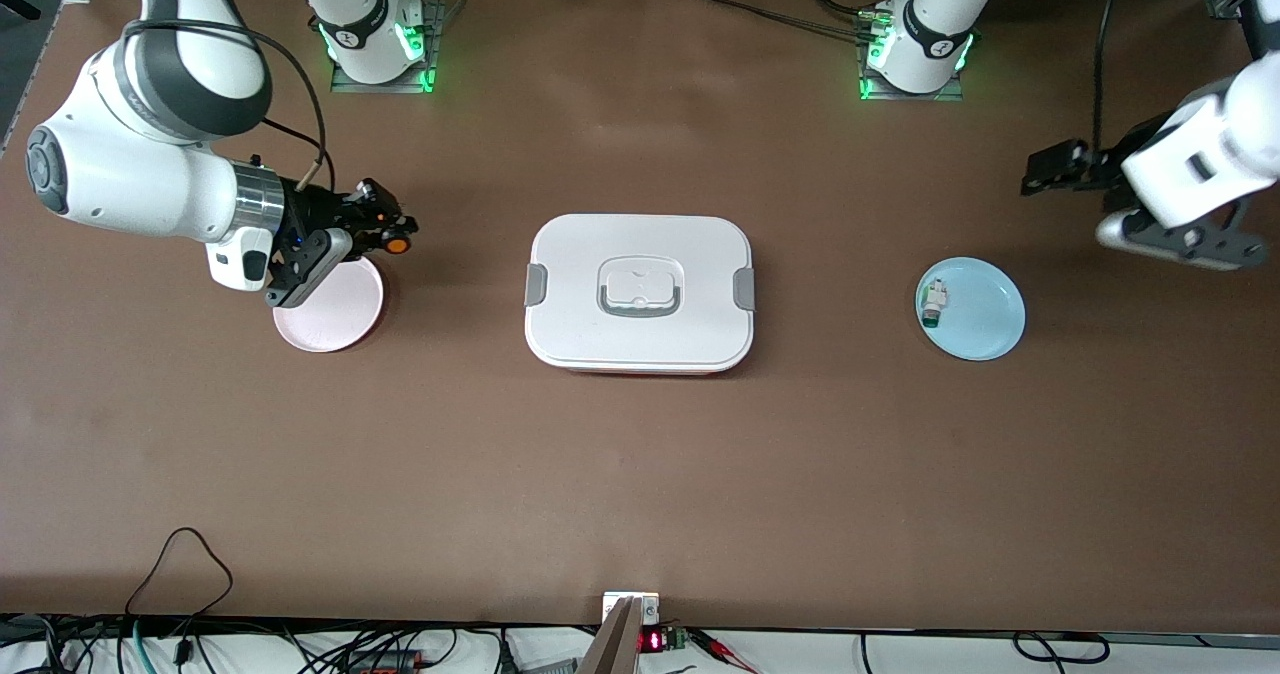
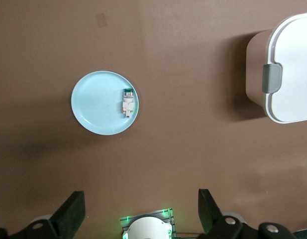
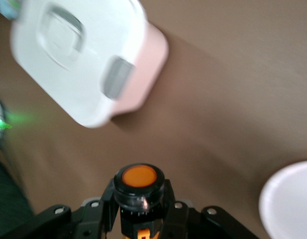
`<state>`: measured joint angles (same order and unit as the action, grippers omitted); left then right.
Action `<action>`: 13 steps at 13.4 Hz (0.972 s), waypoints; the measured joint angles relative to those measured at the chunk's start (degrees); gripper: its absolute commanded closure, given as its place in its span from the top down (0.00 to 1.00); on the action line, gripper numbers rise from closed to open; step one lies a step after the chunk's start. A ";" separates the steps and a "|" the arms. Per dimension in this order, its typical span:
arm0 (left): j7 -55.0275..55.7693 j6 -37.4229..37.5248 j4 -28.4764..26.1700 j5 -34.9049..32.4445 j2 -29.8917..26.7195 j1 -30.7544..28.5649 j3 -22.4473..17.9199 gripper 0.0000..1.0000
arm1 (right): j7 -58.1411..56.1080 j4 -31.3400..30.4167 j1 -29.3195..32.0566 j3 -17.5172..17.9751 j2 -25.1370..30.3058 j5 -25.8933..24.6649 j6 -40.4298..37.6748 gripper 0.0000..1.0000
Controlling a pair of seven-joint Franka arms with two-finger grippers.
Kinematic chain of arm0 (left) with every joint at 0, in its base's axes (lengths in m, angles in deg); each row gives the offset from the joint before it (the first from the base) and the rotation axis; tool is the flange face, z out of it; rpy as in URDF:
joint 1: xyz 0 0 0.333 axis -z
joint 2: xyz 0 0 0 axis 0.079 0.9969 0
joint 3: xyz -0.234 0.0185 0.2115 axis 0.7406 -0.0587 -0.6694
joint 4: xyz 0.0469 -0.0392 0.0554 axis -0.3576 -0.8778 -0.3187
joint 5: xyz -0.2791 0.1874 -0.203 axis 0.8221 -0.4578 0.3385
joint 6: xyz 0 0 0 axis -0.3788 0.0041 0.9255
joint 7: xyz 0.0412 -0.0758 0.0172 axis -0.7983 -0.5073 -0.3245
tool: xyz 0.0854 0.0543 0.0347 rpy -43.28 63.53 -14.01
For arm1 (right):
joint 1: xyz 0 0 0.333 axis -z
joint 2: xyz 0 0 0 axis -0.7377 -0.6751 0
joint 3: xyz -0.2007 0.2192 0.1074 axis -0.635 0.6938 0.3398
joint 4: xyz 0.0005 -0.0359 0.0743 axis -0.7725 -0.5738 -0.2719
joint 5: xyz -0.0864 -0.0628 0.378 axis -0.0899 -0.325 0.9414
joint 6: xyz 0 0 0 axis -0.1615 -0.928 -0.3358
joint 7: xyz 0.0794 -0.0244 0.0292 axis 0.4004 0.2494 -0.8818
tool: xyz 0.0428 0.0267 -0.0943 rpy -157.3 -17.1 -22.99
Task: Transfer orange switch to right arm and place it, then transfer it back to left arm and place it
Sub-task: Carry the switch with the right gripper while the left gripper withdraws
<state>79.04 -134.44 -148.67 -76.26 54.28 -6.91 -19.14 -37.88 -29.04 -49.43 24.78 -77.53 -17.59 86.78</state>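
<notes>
Stretching across the brown bench (image 1: 640, 474), my two arms sit very differently. My right arm (image 1: 150, 154) folds down from its base and lies almost level above its end of the bench, elbow bulging outward, silver wrist turned so that the right gripper (image 1: 385, 229) points mostly down, at a tilt. My left arm (image 1: 1200, 154) waits high over its own end, forearm angled down, its left gripper (image 1: 1045, 169) hanging above bare bench near the pale blue plate (image 1: 972, 309); in the left wrist view those jaws stand wide apart with nothing between them.

The box, white with grey side clips and a grey-rimmed handle in its lid, rests mid-bench between the two plates, well apart from both grippers. The pink plate (image 1: 330, 309) lies toward the right arm's end, partly under my right hand. The blue plate carries a small white-and-green part (image 1: 934, 304) near its rim on the side facing the box.

My right jaws are clamped on the orange switch (image 1: 396, 245), held high in the air, off to the side of the pink plate; in the right wrist view its round orange cap (image 3: 139, 176) faces out past the fingertips, black body pinched between them
</notes>
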 measured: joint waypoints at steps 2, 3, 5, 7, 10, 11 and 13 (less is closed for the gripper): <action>0.12 0.10 -0.88 -1.24 -2.22 0.00 -0.11 1.00 | -1.45 0.00 -0.03 0.26 -0.39 -5.97 0.02 0.28; 0.12 0.10 -1.82 -2.67 -3.21 0.00 -0.15 1.00 | -2.85 0.00 -0.04 0.27 -0.56 -7.13 0.03 0.28; 0.06 0.11 -3.71 -3.57 -5.10 0.00 -0.25 1.00 | -5.16 0.00 -0.04 0.28 -0.75 -12.26 0.10 0.28; 0.05 0.03 -4.35 -3.60 -6.14 -0.14 -0.33 1.00 | -8.28 -0.04 0.01 0.26 -1.25 -17.84 0.52 0.28; 0.05 -1.43 -4.41 -3.88 -7.06 -1.00 -0.48 1.00 | -13.47 -0.20 0.71 0.19 -2.51 -21.03 1.98 0.28; 0.05 -1.49 -4.44 -3.90 -7.45 -1.68 -0.53 1.00 | -15.26 -0.28 1.14 0.16 -2.94 -22.95 2.64 0.28; -0.02 -1.49 -4.77 -3.90 -8.06 -2.87 -0.64 1.00 | -18.28 -0.99 1.78 0.09 -3.63 -25.52 4.43 0.28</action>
<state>79.02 -135.93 -153.43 -80.16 46.23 -9.78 -19.78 -56.16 -30.03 -47.65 24.87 -81.15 -43.11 91.21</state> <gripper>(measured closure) 0.000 0.617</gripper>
